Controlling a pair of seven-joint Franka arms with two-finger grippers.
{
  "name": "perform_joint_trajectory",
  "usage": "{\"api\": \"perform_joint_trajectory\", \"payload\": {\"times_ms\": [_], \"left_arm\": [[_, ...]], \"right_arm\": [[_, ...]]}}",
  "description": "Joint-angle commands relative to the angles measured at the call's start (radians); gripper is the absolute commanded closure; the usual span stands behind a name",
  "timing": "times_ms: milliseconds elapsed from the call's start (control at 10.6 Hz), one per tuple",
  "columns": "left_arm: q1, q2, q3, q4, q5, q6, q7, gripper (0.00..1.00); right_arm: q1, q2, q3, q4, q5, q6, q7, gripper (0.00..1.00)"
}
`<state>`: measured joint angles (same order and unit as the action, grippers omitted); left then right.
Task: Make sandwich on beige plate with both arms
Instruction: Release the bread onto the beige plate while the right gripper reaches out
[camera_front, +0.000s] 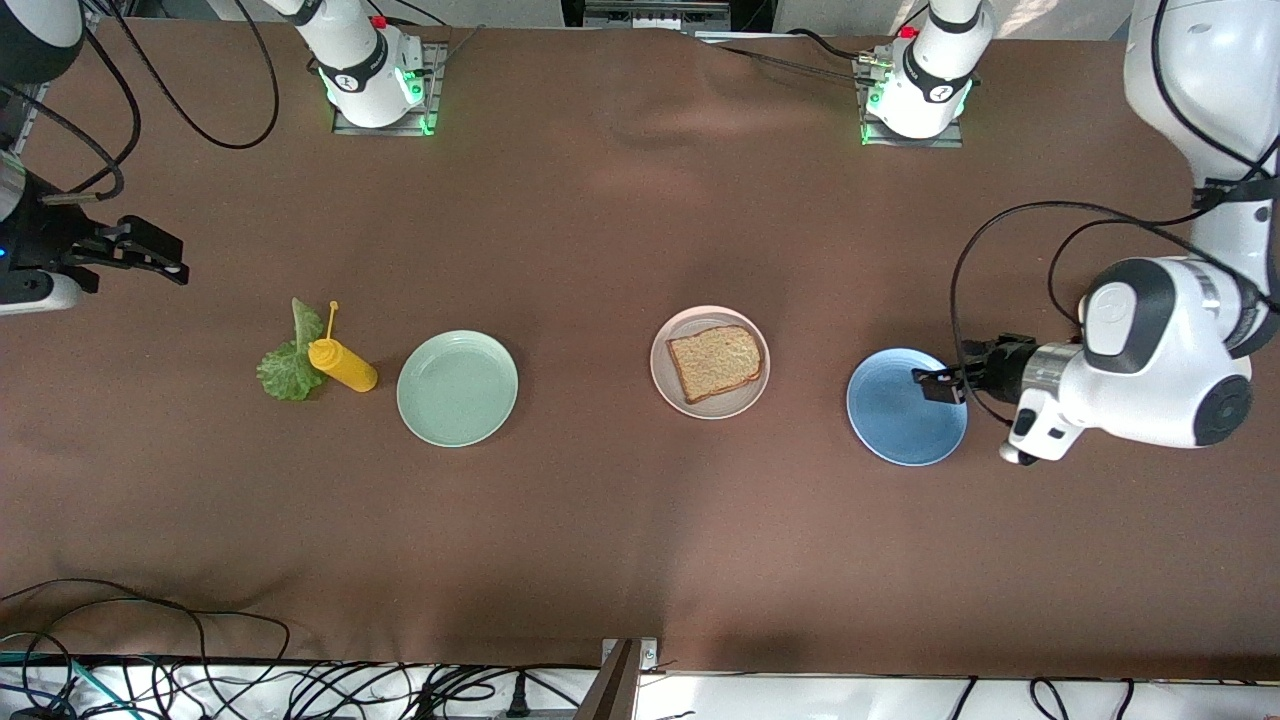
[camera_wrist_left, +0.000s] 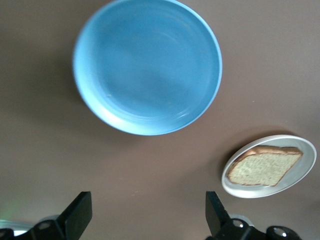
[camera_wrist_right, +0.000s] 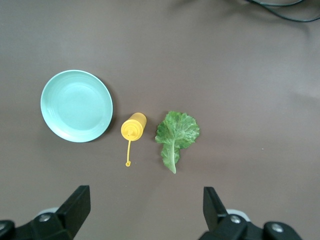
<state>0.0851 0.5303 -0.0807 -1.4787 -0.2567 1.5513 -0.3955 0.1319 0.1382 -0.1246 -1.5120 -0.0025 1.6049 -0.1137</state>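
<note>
One slice of brown bread (camera_front: 715, 362) lies flat on the beige plate (camera_front: 742, 399) at mid-table. The green lettuce leaf (camera_front: 285, 370) lies on the tablecloth toward the right arm's end, beside a yellow squeeze bottle (camera_front: 345, 366). My left gripper (camera_front: 938, 385) is open and empty, up by the blue plate's (camera_front: 900, 415) edge; its wrist view shows the blue plate (camera_wrist_left: 147, 65), the bread (camera_wrist_left: 262, 168) and the beige plate (camera_wrist_left: 308, 162). My right gripper (camera_front: 160, 257) is open and empty over bare cloth; its wrist view shows the lettuce (camera_wrist_right: 176, 134).
A mint-green plate (camera_front: 457, 387) sits between the bottle and the beige plate; it also shows in the right wrist view (camera_wrist_right: 76, 106) beside the bottle (camera_wrist_right: 133, 126). Cables run along the table's edge nearest the front camera.
</note>
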Motion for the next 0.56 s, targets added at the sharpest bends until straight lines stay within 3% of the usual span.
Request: {"api": "perform_joint_trajectory", "payload": {"times_ms": [0, 188, 470], "left_arm": [[0.096, -0.053, -0.008, 0.004, 0.103, -0.088, 0.163, 0.0], [0.105, -0.117, -0.01, 0.004, 0.221, -0.103, 0.176, 0.0], [0.104, -0.237, -0.017, -0.002, 0.277, -0.146, 0.199, 0.0]], "right_arm": [[-0.009, 0.067, -0.004, 0.007, -0.005, 0.024, -0.004, 0.0], [-0.055, 0.118, -0.013, 0.003, 0.001, 0.032, 0.005, 0.0], [-0.128, 0.147, -0.021, -0.043, 0.003, 0.058, -0.007, 0.0]]}}
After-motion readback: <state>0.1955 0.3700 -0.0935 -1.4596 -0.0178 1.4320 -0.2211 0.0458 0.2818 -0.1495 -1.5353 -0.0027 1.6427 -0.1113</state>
